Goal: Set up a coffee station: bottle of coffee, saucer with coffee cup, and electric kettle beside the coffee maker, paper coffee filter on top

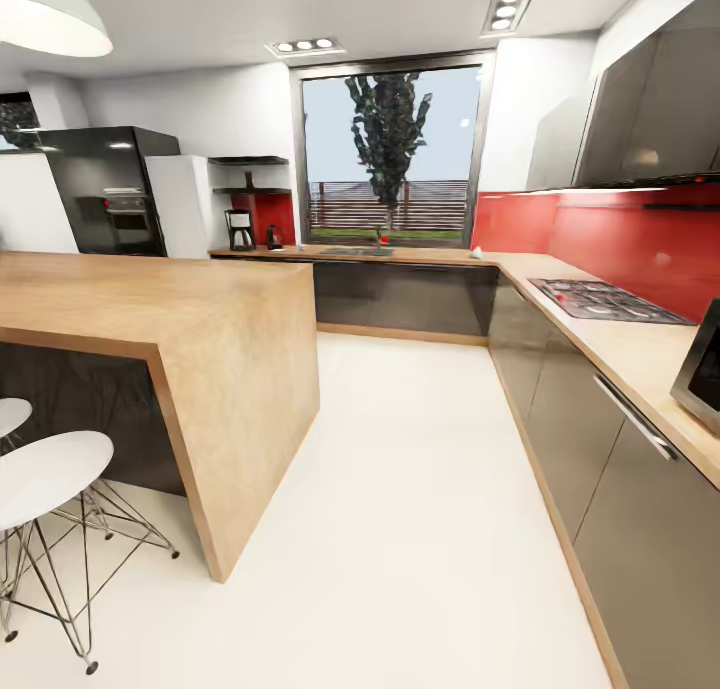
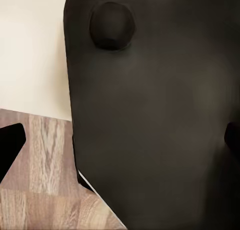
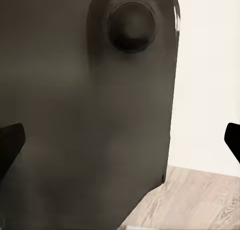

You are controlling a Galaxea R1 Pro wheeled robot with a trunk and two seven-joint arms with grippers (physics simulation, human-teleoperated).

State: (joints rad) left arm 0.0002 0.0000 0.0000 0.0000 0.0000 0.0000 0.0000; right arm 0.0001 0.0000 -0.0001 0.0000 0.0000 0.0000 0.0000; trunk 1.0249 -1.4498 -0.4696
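The head camera is looking across a kitchen with a smooth white floor (image 1: 400, 529). A thick wooden island counter (image 1: 180, 319), slab-shaped with visible grain, is occupying the near left; two white round-seated stools (image 1: 45, 479) on thin wire legs are standing beside it. Along the far wall a wooden countertop (image 1: 400, 254) is running over glossy dark cabinets, below a large window (image 1: 390, 154) and a glossy red backsplash (image 1: 600, 234).

The coffee maker (image 1: 239, 230), dark and boxy, is standing at the far left end of that countertop, with a small dark object (image 1: 273, 237) just beside it; whether this is the kettle cannot be told at this range. Dark shelves (image 1: 248, 174) are hanging above them. A gas hob (image 1: 605, 301) is sitting flush in the right-hand counter.

In the left wrist view, the left gripper's dark fingertips (image 2: 10, 147) are showing at opposite edges, spread apart and holding nothing, in front of a matte black rounded panel (image 2: 160, 120) of the robot body. In the right wrist view, the right gripper's fingertips (image 3: 11, 142) are likewise standing wide apart and empty.
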